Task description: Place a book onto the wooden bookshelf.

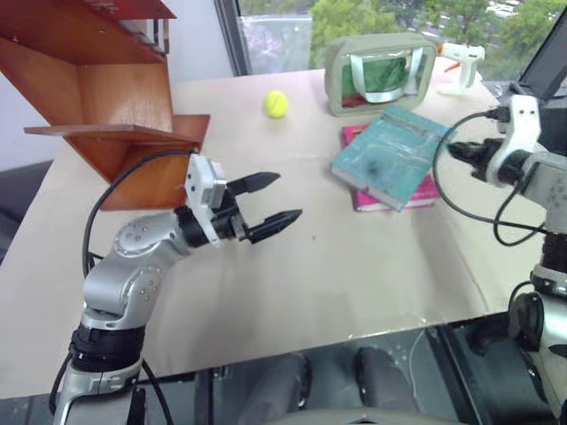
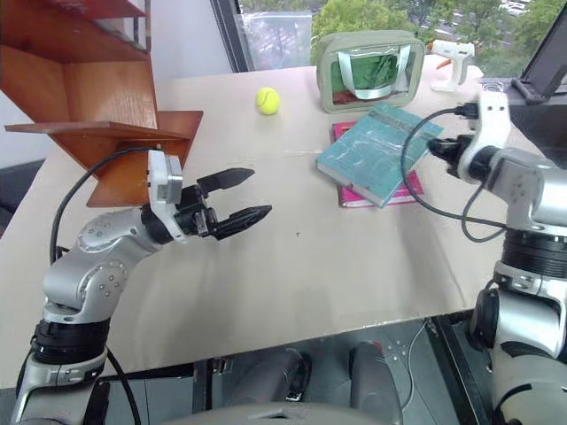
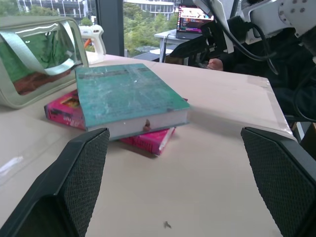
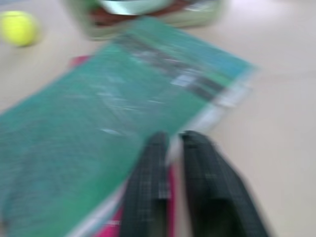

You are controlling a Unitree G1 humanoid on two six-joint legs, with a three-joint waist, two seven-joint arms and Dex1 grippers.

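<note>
The teal book (image 1: 390, 155) lies askew on top of a pink book (image 1: 390, 202) at the right of the table, one corner overhanging. My right gripper (image 1: 452, 150) sits at the teal book's right edge; in the right wrist view it (image 4: 173, 136) hovers over the middle of that edge, too blurred to judge contact. My left gripper (image 1: 285, 197) hangs open above the table's middle, well left of the book and holding nothing, and the left wrist view has the book (image 3: 128, 94) straight ahead. The wooden bookshelf (image 1: 115, 97) stands at the table's far left.
A yellow tennis ball (image 1: 275, 104) rests behind the books, near a beige case with a green window (image 1: 381, 75). A white glue gun (image 1: 461, 62) and a laptop (image 1: 545, 62) are at the far right. The table's front edge (image 1: 354, 332) runs close to me.
</note>
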